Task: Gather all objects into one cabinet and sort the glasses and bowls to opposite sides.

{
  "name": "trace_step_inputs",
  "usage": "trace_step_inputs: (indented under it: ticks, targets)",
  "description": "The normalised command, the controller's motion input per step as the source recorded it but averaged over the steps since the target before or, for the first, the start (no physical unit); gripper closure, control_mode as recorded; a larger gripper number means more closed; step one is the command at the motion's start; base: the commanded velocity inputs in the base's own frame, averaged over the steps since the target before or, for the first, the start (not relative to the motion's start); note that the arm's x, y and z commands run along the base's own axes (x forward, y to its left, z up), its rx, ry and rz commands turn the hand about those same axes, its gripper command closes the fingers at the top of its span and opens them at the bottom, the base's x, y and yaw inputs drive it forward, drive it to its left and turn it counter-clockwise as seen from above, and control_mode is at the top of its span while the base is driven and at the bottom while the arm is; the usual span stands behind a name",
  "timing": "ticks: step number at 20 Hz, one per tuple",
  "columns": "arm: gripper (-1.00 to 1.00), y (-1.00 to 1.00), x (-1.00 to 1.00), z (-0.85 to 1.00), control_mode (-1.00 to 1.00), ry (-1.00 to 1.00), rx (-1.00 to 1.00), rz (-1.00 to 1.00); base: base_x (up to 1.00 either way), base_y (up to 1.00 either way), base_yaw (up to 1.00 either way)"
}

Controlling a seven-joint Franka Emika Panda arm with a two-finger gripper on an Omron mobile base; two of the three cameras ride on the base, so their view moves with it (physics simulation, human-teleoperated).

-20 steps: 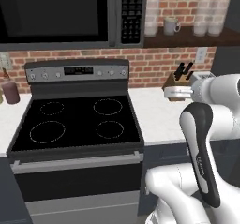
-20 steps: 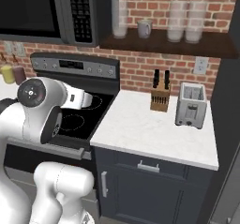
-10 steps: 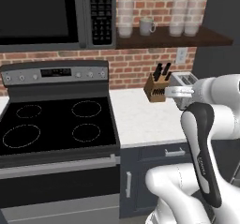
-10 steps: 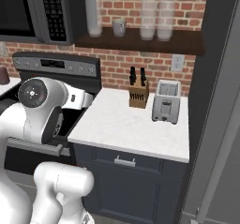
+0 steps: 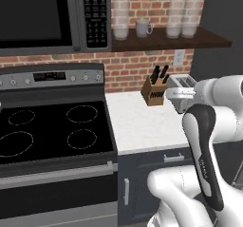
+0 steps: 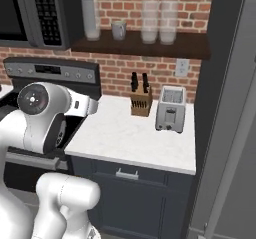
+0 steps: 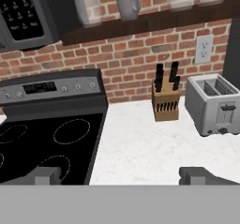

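A grey handled mug (image 5: 142, 28) (image 6: 118, 30) (image 7: 127, 3) stands on the open wooden shelf (image 5: 166, 41) against the brick wall, between stacks of clear tumblers. My gripper (image 7: 124, 176) is open, its two dark fingertips wide apart with nothing between them. It hovers over the white counter (image 7: 150, 148), pointing at the brick wall. The white arm crosses the right of the left base view and the left of the right base view. The cabinet and the bowls are out of view.
A wooden knife block (image 5: 154, 92) (image 7: 166, 103) and a silver toaster (image 6: 170, 109) (image 7: 215, 103) stand at the back of the counter. The black stove (image 5: 52, 131) and the microwave (image 5: 42, 14) are to the left. A tall dark panel (image 6: 225, 108) bounds the counter on the right.
The whole picture has slid left, so the base has driven right: the stove moved off toward the left and the counter with knife block and toaster came to the middle. The gripper stays open.
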Motion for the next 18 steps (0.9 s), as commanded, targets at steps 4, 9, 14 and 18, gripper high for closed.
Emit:
trace_step_inputs:
  ticks: [4, 9, 14, 18]
  targets:
    - [-1.00, 0.00, 0.00, 0.00, 1.00, 0.00, 0.00, 0.00, 0.20, -0.17, -0.09]
    - [-1.00, 0.00, 0.00, 0.00, 1.00, 0.00, 0.00, 0.00, 0.36, -0.23, 0.00]
    - [-1.00, 0.00, 0.00, 0.00, 1.00, 0.00, 0.00, 0.00, 0.57, -0.13, 0.00]
    - [-1.00, 0.00, 0.00, 0.00, 1.00, 0.00, 0.00, 0.00, 0.10, 0.00, 0.00]
